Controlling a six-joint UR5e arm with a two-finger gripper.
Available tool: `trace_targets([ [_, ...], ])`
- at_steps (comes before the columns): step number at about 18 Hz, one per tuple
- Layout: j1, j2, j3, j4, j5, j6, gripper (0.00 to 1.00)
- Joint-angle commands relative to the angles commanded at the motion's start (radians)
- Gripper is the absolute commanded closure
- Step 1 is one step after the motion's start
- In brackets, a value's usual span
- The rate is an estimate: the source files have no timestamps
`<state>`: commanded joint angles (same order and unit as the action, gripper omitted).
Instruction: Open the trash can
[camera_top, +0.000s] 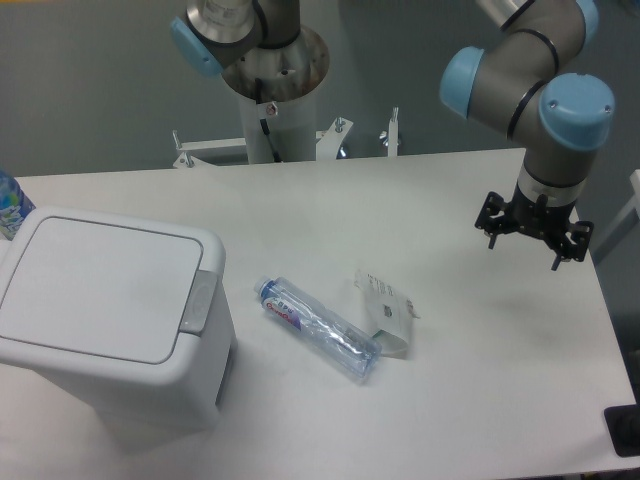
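The trash can (110, 320) occupies the lower left of the frame with its flat lid (95, 288) fully closed and the grey push-button latch (198, 303) on its right-hand edge, facing the open centre of the table (450, 400), which leaves the latch reachable from above. A crushed clear plastic bottle (320, 328) and a crumpled white packet (385, 310) lie touching each other just right of the bin, presumably waste staged for disposal. The gripper (533, 232) hangs at the right of the frame, well apart from the bin and holding nothing; its jaws are spread wide.
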<state>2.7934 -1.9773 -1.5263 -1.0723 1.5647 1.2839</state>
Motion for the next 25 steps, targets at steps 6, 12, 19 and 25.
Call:
trace_targets([
  [6, -0.002, 0.009, -0.009, -0.002, -0.006, 0.002, 0.0],
  [12, -0.011, 0.008, -0.009, 0.0, -0.031, -0.009, 0.0],
  [19, -0.008, 0.034, -0.089, 0.09, -0.041, -0.015, 0.0],
  [25, -0.015, 0.038, -0.101, 0.104, -0.064, -0.125, 0.0],
])
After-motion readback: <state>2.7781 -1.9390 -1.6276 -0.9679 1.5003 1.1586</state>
